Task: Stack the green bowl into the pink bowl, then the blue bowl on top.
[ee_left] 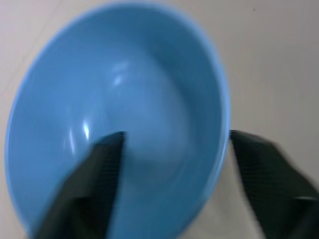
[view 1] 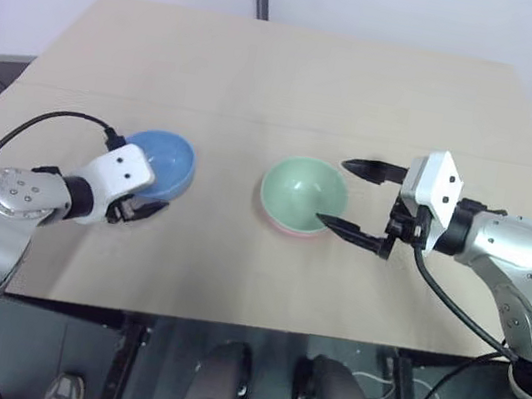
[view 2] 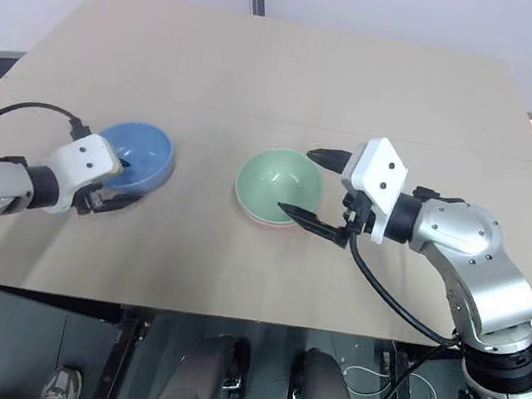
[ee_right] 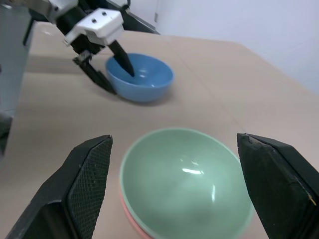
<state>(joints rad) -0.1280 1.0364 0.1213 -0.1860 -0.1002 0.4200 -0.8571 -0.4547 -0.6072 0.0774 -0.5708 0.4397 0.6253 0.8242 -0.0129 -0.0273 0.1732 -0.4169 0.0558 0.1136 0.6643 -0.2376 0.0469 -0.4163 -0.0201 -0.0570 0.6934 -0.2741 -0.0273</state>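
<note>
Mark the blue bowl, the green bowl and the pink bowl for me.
blue bowl (view 1: 166,158): left eye view, inner floor.
green bowl (view 1: 302,193): left eye view, inside centre.
pink bowl (ee_right: 130,217): right wrist view, rim sliver showing under the green bowl.

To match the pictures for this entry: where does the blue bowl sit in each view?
Left eye view: blue bowl, left of centre, at the left end effector.
Right eye view, left of centre.
Left wrist view, close up, one finger inside the rim, the other outside.
Right wrist view, beyond the green bowl.
Shared landmark: the left end effector straddling its rim.
</note>
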